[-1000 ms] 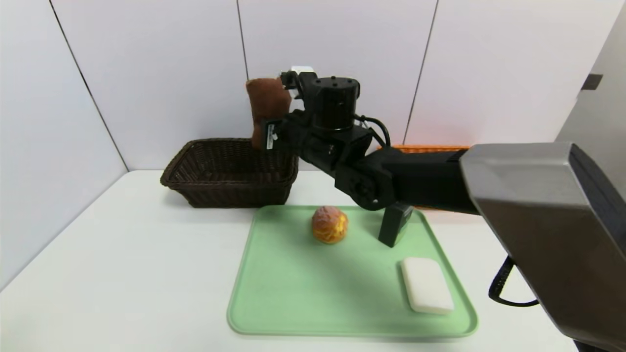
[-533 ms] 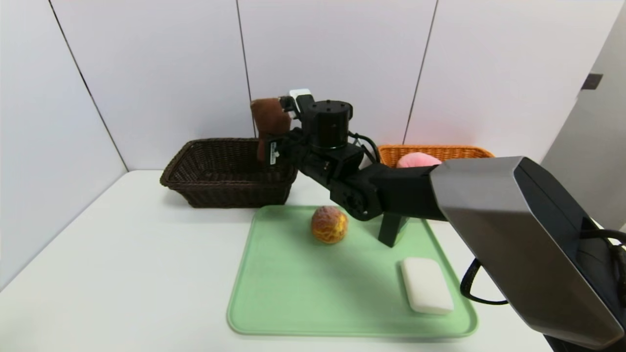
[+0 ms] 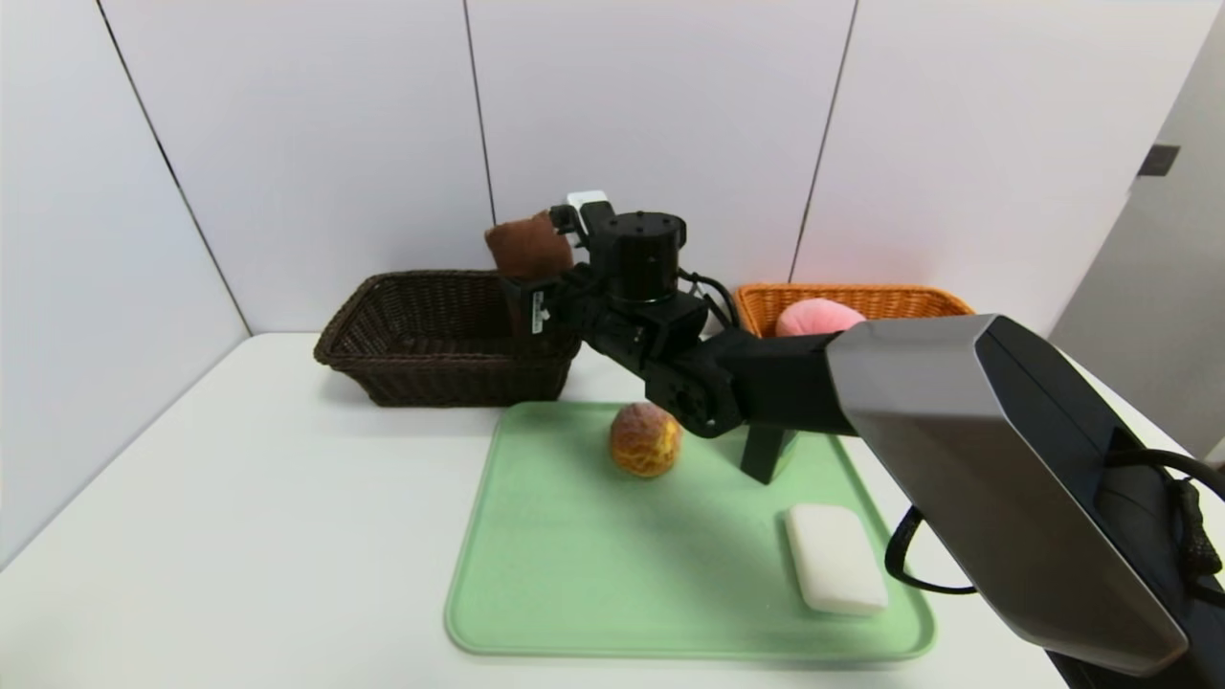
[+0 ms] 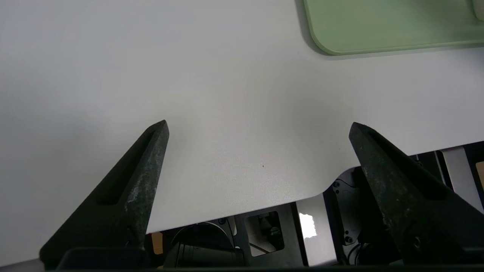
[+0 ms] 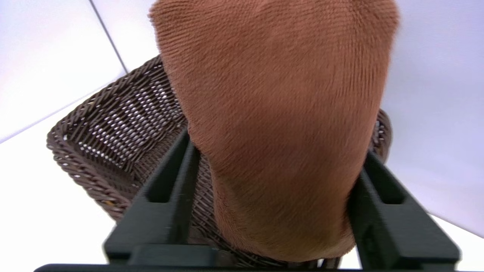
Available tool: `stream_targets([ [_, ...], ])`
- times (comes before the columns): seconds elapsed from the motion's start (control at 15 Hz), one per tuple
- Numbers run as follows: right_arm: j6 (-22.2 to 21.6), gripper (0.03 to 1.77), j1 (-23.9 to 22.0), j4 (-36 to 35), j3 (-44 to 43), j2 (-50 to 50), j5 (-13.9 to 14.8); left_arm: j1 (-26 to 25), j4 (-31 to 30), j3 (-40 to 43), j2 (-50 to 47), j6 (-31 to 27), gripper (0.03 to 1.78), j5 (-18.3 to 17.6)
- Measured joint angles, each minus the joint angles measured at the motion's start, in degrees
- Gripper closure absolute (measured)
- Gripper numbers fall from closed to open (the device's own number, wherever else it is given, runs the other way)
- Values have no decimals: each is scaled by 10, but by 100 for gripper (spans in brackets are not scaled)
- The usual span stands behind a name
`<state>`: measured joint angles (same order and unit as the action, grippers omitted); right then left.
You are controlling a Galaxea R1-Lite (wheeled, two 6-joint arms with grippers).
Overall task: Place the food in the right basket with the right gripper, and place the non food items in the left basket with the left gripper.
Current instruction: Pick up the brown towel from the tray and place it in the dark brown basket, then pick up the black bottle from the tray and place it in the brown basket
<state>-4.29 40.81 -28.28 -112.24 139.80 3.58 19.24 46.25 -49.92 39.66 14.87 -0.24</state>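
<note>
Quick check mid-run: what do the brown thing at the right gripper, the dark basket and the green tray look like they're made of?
Brown item: soft plush fabric, judging by its fine ribbed nap. Dark basket: woven wicker or rattan-like strands, dark brown with a slight sheen; could be synthetic. Green tray: probably moulded plastic, smooth matte, with rounded corners and a raised rim.

A white table [image 3: 239, 498] fills the room's corner. A pale green tray [image 3: 593, 565] lies flat on it, slightly toward three o'clock of its middle. White wall panels [image 3: 306, 144] stand at twelve o'clock, a grey panel [image 3: 1172, 220] at two.
</note>
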Motion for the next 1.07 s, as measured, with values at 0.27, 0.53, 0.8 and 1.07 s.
stream_targets([
  [0.27, 0, 39, 0, 0, 0, -2, -2, 0, 0, 1, 2, -6, 12, -1],
  [0.53, -1, 27, 0, 3, 0, -15, -6, 1, -11, -8, 9, -7, 12, 0],
  [0.8, -15, 20, 5, 12, 1, -74, -2, 2, -130, -40, 38, -23, 12, -12],
  [1.07, -15, 15, -16, 83, 1, -193, 12, 3, -202, -48, 69, -103, 12, -39],
])
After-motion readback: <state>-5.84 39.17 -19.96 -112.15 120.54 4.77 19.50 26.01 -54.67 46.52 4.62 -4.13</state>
